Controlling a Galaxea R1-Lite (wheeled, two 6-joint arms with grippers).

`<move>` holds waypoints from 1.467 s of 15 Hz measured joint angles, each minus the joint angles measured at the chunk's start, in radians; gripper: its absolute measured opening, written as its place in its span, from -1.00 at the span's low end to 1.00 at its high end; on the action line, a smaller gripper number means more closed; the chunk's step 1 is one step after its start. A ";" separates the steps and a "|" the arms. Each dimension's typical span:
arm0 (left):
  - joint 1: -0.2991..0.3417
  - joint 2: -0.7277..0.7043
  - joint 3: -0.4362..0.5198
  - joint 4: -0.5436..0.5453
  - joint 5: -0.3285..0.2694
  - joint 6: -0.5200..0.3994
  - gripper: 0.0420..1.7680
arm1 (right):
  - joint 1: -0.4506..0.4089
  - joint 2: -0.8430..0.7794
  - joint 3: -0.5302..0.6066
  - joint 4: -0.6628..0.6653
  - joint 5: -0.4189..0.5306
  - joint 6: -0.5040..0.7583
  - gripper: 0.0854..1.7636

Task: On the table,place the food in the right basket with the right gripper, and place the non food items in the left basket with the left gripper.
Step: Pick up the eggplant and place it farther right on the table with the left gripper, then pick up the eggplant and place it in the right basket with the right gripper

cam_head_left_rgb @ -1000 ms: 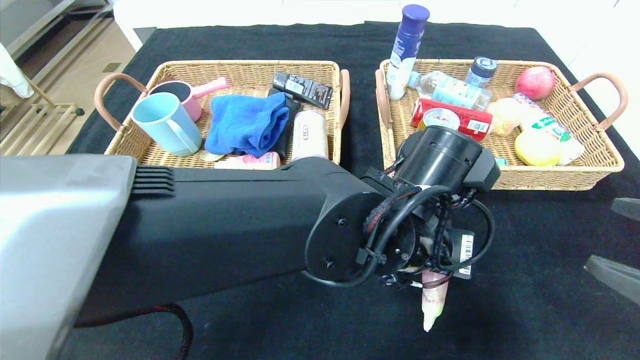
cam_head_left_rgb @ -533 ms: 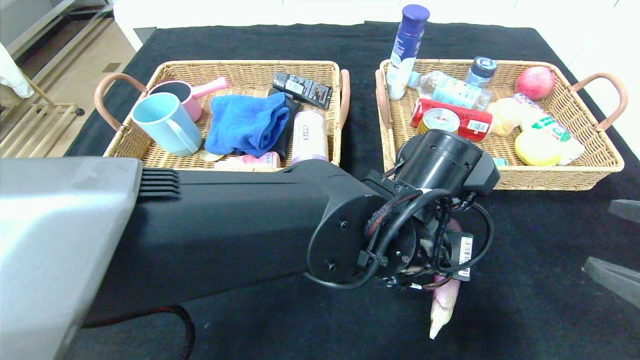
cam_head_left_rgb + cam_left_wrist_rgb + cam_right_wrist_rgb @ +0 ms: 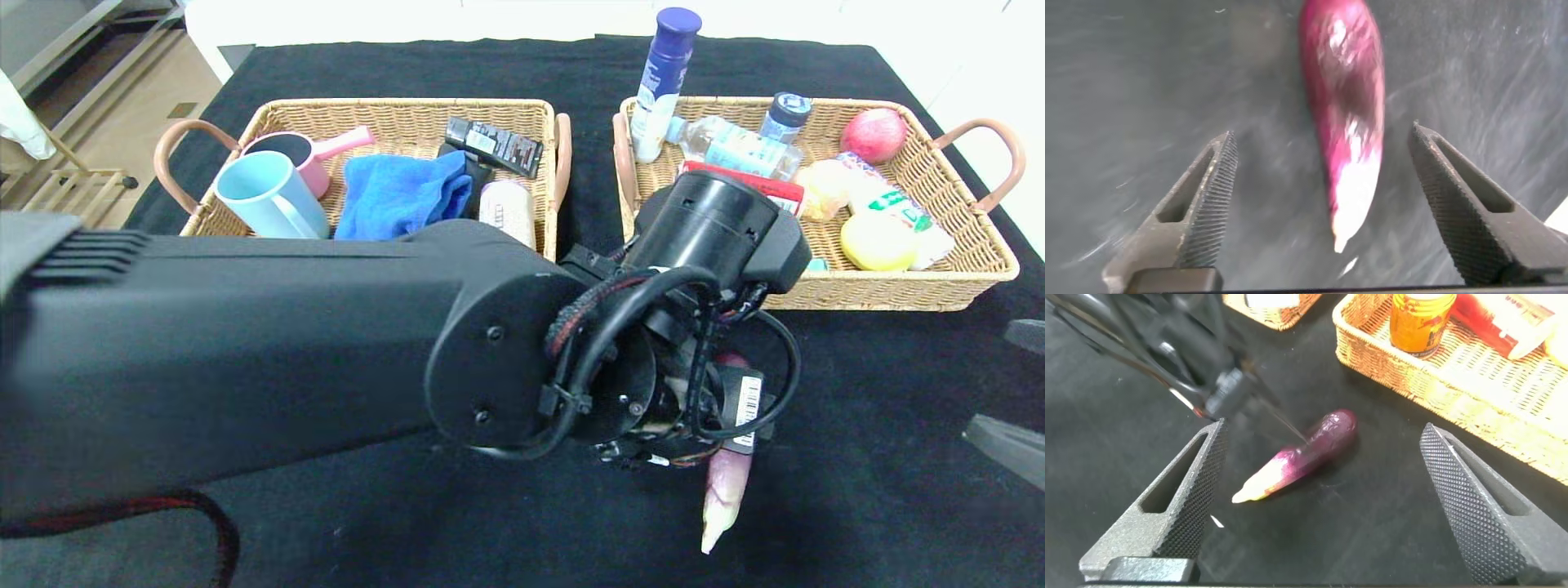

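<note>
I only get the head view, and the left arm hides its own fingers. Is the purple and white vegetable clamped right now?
Observer: No. In the left wrist view the left gripper is open, and the vegetable lies between its fingers with a gap on each side.
Operator: Is it hanging or lying down?
Observer: The right wrist view shows it lying on the black table, in front of the right basket.
Operator: And the right gripper?
Observer: The right gripper is open too, facing the vegetable from a distance and not touching it.
</note>
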 joint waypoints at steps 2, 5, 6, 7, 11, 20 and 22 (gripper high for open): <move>-0.001 -0.055 0.038 0.026 0.015 0.036 0.77 | 0.001 0.000 -0.007 0.001 0.000 0.021 0.94; -0.001 -0.176 0.203 -0.023 0.048 0.143 0.83 | -0.003 0.011 -0.019 0.001 0.000 0.055 0.94; -0.001 -0.226 0.293 -0.072 0.054 0.179 0.84 | -0.006 0.018 -0.020 0.003 0.000 0.056 0.94; -0.001 -0.276 0.387 -0.130 0.058 0.217 0.85 | -0.007 0.027 -0.020 0.003 0.001 0.056 0.94; 0.015 -0.495 0.823 -0.459 0.043 0.397 0.89 | -0.001 0.072 -0.008 0.004 0.002 0.056 0.94; 0.170 -0.744 1.349 -0.993 -0.184 0.536 0.92 | 0.006 0.101 -0.007 0.019 0.000 0.056 0.94; 0.191 -0.752 1.359 -0.995 -0.187 0.536 0.92 | 0.006 0.111 -0.008 0.026 0.000 0.057 0.94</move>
